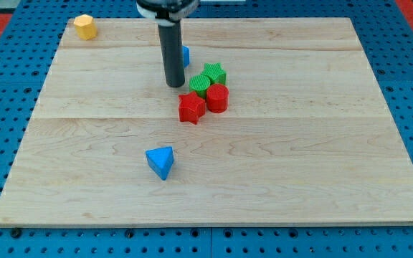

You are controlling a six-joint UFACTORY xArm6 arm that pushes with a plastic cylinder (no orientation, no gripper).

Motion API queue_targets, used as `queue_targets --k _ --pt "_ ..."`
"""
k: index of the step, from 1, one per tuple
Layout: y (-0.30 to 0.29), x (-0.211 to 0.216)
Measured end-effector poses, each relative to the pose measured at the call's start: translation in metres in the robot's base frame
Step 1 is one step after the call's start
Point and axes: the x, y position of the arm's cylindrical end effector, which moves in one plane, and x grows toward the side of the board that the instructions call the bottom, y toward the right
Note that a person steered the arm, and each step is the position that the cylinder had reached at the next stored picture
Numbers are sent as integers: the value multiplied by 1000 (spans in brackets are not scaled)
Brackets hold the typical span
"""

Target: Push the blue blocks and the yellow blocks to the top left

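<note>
Standing upright over the pale wooden board (321, 165), the straight dark rod carries no jaws to part or close, and nothing is clamped on it; my tip (175, 85) rests on the wood just left of the central cluster of blocks. A blue block (186, 56), its shape mostly hidden behind the rod, peeks out on the rod's right side, slightly above the tip; whether rod and block touch cannot be told. Just right of the tip sits a green round block (199, 85), with a green star-shaped block (214, 72) touching it toward the view's top right. Below these lie a red round block (217, 98) and a red star-shaped block (191, 107), close together. A blue triangular block (160, 161) lies alone, well apart toward the view's bottom, left of centre. A yellow hexagonal block (84, 26) sits at the board's top left corner, far from the tip.
</note>
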Motion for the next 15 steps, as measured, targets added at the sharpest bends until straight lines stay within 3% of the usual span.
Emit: queue_targets --k 1,2,3,4,5,6,7,9,13,15 --pt "35 -14" --pt "19 -54" --pt "-53 -86" --pt "-82 -97" --pt "11 -92" --pt "24 -146" --pt "13 -162" --pt "-94 -160" --pt "-134 -162" --pt "-242 -162"
